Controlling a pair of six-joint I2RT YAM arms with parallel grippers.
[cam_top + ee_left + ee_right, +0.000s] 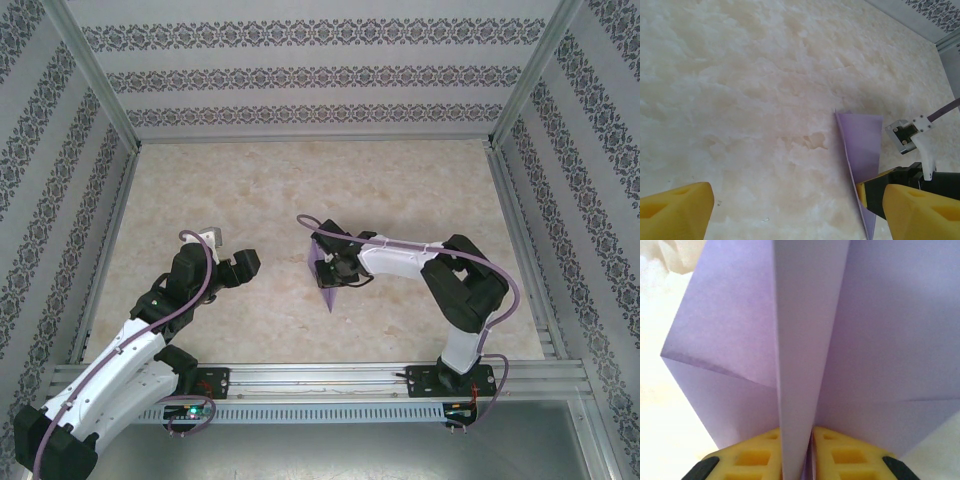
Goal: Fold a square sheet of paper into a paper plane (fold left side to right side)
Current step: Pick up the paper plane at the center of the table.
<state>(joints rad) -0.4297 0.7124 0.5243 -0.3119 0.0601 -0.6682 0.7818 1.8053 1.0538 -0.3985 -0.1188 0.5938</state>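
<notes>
left fingers [675, 212] spread apart | right fingers [752, 457] closing on paper plane [805, 340] centre fold

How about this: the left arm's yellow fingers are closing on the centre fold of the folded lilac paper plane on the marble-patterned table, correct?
Wrong arm. The right arm's yellow fingers are closing on the centre fold of the folded lilac paper plane on the marble-patterned table, as the right wrist view shows. The left arm's fingers stand open.
</notes>
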